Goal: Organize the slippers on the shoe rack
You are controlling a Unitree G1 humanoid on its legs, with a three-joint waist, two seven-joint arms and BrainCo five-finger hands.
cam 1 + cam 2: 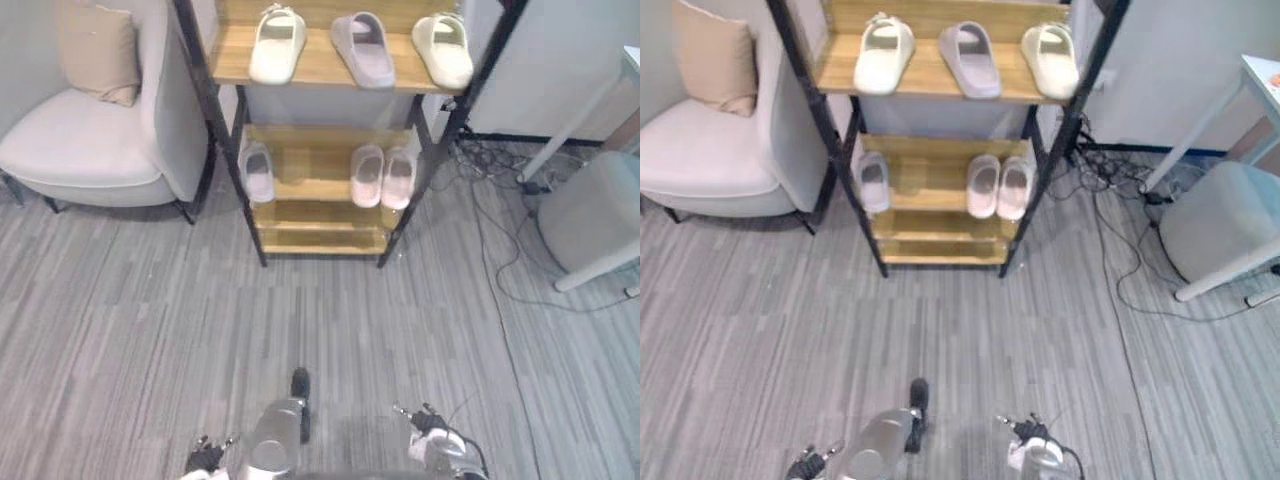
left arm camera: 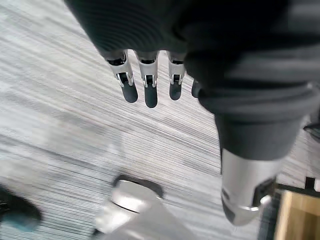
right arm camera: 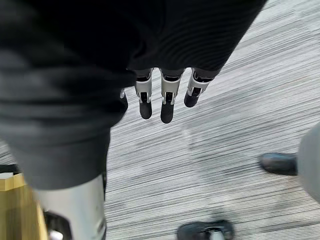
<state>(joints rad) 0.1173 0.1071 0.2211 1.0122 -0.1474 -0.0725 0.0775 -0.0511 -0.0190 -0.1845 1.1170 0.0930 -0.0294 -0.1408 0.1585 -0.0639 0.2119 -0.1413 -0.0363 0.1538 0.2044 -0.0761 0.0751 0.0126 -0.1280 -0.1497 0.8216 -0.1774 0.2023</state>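
Left hand (image 2: 145, 35) and right hand (image 3: 170, 45) show silver dark-tipped fingers (image 2: 150, 87).

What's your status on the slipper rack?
Left hand and right hand open, empty, over grey carpet. Six pale slide slippers on black-framed wooden shoe rack: three top shelf, three middle. Black cables on floor right of rack.

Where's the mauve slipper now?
In the eye views, the mauve slipper lies mid top shelf of the shoe rack, between the left cream slipper and the right cream slipper.

Wooden shoe rack (image 1: 318, 66) on grey floor (image 1: 300, 320).
Top: white slipper (image 1: 277, 42), lilac slipper (image 1: 362, 48), cream slipper (image 1: 443, 48); below: pale slipper (image 1: 258, 172), pink pair (image 1: 368, 176).
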